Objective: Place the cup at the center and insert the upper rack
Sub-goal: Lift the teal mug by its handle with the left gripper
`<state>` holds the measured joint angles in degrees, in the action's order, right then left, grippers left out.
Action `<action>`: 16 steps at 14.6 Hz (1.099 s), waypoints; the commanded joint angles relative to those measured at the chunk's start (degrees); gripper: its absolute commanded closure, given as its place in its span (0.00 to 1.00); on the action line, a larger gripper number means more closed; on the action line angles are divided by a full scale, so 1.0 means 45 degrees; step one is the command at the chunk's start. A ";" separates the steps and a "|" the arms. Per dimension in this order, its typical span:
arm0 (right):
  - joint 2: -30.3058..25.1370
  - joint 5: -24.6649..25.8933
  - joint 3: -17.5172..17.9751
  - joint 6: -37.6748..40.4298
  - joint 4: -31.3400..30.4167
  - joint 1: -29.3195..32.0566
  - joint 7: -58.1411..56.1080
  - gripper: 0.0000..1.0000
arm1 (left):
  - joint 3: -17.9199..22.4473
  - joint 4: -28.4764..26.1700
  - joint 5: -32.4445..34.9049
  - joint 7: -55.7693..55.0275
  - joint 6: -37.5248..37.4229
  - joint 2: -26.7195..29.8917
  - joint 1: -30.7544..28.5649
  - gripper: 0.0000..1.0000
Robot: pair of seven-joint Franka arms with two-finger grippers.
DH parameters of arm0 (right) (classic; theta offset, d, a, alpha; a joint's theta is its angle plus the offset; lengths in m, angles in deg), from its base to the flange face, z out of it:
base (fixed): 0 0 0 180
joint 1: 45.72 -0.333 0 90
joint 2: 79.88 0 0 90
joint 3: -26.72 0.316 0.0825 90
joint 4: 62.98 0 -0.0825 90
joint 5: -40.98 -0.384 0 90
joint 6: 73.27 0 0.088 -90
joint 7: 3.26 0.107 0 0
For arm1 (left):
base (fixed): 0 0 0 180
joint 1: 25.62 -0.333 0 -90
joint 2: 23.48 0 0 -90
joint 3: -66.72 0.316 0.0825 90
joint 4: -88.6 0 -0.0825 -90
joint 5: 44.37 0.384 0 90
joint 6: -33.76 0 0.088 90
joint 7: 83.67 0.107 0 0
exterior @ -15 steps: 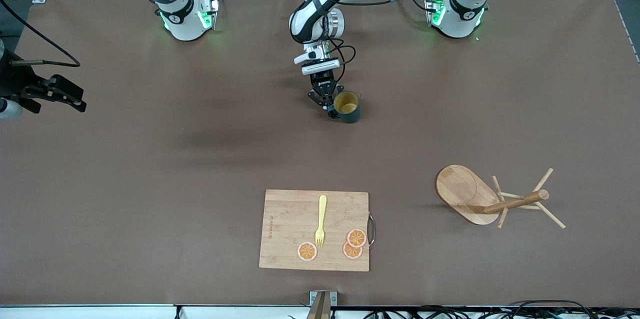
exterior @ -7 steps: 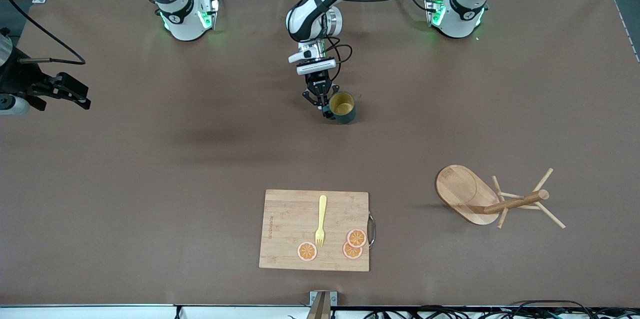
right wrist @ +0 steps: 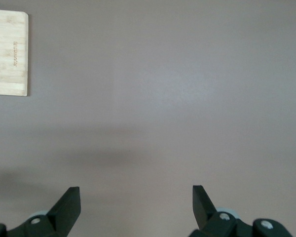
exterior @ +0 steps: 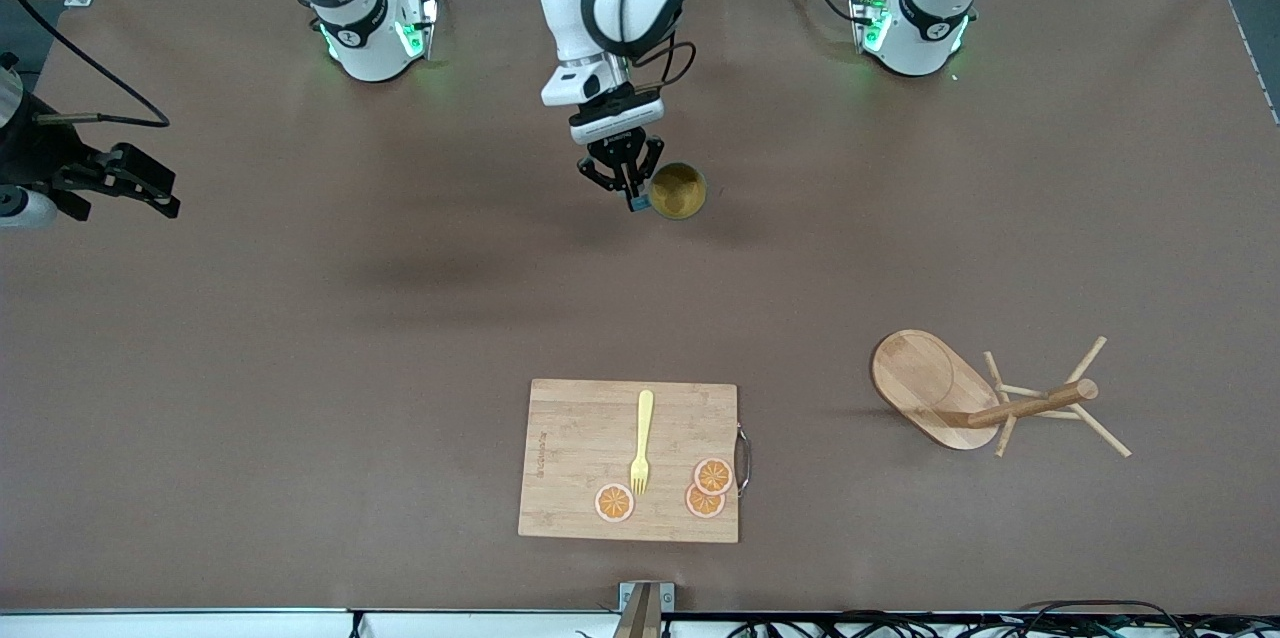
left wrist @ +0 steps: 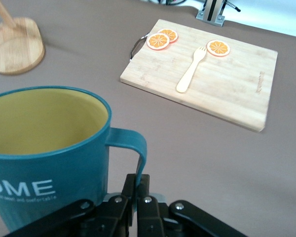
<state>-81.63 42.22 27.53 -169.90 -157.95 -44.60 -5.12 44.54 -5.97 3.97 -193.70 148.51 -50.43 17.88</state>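
The cup [exterior: 678,190] hangs upright in the air over the middle of the table [exterior: 300,318], toward the robots' bases, with its yellowish inside facing up and a soft shadow on the brown surface below it. The left gripper [exterior: 632,201] holds it by the side handle, its jaws pinched tight on that thin loop; in the left wrist view the handle of the cup [left wrist: 44,153] runs straight down between the black fingers [left wrist: 147,197], and white lettering shows on the teal wall. The rack [exterior: 985,398] stands upright toward the left arm's end of the table, nearer to the front camera than the cup and well apart from it, its oval base flat and its post and thin pegs rising above the surface. The cutting board [exterior: 628,460] lies flat near the front edge, with a yellow fork [exterior: 641,442] and three orange slices [exterior: 706,488] on it. The right gripper [right wrist: 136,202] waits in the air over bare table at the right arm's end, its jaws spread wide around nothing.
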 commanded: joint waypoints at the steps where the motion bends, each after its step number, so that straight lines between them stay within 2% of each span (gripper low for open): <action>1: -0.0314 0.0075 0.0093 -0.0049 -0.0048 0.0162 -0.0036 0.00 | -0.0032 0.1635 -0.2456 0.1363 0.0008 0.0110 -0.1089 1.00; 4: -0.0314 0.0095 0.0093 -0.0049 -0.0028 0.0162 0.0042 0.00 | -0.0110 0.2147 -0.3998 0.1423 0.0086 0.0285 -0.2474 1.00; 9: -0.0314 0.0095 0.0093 -0.0030 0.0109 0.0201 0.0081 0.00 | -0.0110 0.2147 -0.7768 0.2496 0.0827 0.0948 -0.4585 1.00; 13: -0.0333 0.0232 0.0132 0.0241 0.0108 0.0104 -0.0055 0.00 | -0.0286 0.2109 -1.1654 0.3956 0.1005 0.1320 -0.6382 1.00; 16: -0.0333 0.0174 0.0132 0.0400 0.0147 0.0123 0.0080 0.00 | -0.0286 0.2089 -1.2771 0.4412 0.1005 0.1419 -0.7399 1.00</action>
<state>-81.91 42.24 27.62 -168.81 -156.87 -44.50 -5.12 44.07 4.29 -50.23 -174.80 152.78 -45.31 -12.64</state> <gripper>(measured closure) 0.000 0.956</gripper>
